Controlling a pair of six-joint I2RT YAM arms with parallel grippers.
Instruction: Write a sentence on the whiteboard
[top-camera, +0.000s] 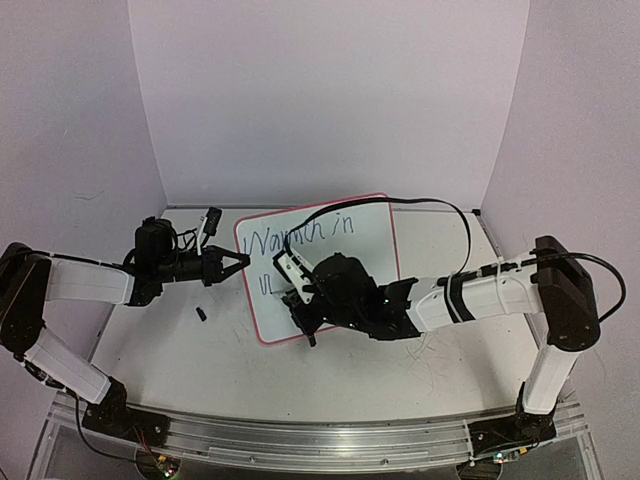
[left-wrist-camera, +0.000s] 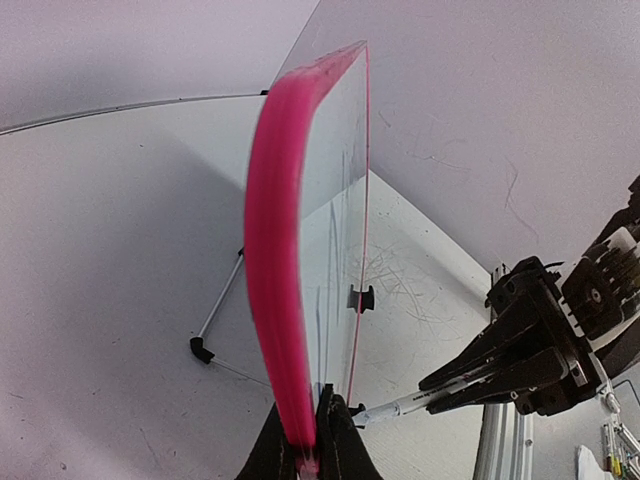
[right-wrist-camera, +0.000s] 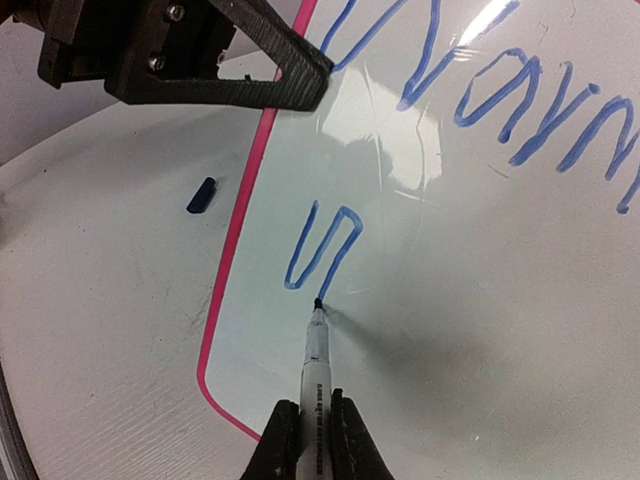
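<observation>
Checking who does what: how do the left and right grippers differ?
The left gripper is shut on the whiteboard at its pink edge; the right gripper is shut on a marker. The left sits beside the board; the right hangs over it, marker tip on the surface at the sentence's second line. Both are black and shut.

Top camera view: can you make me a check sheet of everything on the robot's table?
Surface: white table, faint grey scribbles.
Job's things: whiteboard propped on its stand; sentence unfinished, second line just begun; marker tip on the board.
Clutter: small dark blue cap on the table.
Grippers: left gripper shut on the whiteboard's pink edge; right gripper shut on the marker.
Cables: black cable arcs over the board's far corner.
Surroundings: plain pale walls; nothing else seen.
</observation>
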